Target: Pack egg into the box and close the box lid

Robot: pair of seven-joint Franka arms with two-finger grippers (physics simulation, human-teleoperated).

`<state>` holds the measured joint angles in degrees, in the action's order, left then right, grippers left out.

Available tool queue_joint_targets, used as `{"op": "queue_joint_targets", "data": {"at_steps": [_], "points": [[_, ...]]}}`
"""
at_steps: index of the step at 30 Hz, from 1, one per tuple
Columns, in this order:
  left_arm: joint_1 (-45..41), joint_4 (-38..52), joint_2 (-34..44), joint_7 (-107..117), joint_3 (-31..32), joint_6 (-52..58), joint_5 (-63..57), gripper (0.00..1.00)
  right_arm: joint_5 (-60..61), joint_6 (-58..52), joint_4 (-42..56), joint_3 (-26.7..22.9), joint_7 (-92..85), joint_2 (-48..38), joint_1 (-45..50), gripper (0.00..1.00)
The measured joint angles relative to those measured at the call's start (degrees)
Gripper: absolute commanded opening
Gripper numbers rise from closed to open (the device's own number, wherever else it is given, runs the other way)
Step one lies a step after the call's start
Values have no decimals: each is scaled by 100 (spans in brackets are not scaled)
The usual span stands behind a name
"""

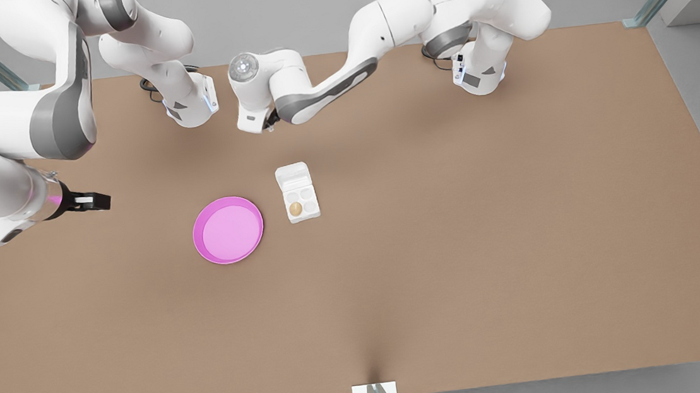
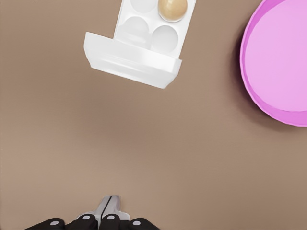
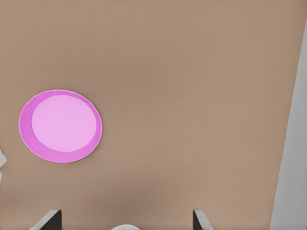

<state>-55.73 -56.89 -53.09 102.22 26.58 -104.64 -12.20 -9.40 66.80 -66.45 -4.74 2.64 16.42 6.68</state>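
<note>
The white box (image 1: 300,202) lies mid-table with its lid (image 1: 292,176) swung open toward the arm bases. The tan egg (image 1: 295,209) sits in one of the box's cups, on the side near the pink plate. In the left wrist view the box lid (image 2: 132,60) is nearest, with the box (image 2: 153,24) and the egg (image 2: 172,8) beyond it. My left gripper (image 1: 266,125) (image 2: 108,205) hovers shut and empty a short way behind the lid. Far off at the front view's left, my right gripper (image 1: 94,201) (image 3: 124,213) hangs open with nothing in it.
An empty pink plate (image 1: 228,230) (image 2: 283,57) (image 3: 60,125) rests just to the front view's left of the box. Both arm bases stand along the far table edge. A small white tab (image 1: 373,392) marks the near edge. Grey floor lies past the table edge (image 3: 290,143).
</note>
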Motion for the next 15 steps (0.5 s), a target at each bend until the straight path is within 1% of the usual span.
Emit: {"op": "queue_joint_targets", "data": {"at_steps": [3,4,7,14,15], "points": [[33,-406,-8,-31,-86,-282,-105,21,-32,-9,-52,0,0,2,-3,100],[37,-479,-9,-64,-254,-331,-137,21,-35,-9,-53,0,0,9,3,100],[29,-854,-9,-137,-449,-788,-196,21,-35,-9,-53,0,0,10,10,100],[53,-894,-193,-362,-588,-1076,-234,21,-78,-9,-53,0,0,19,18,100],[245,-894,-175,-443,-585,-1076,-237,21,-79,-9,-53,0,0,19,17,100]]}}
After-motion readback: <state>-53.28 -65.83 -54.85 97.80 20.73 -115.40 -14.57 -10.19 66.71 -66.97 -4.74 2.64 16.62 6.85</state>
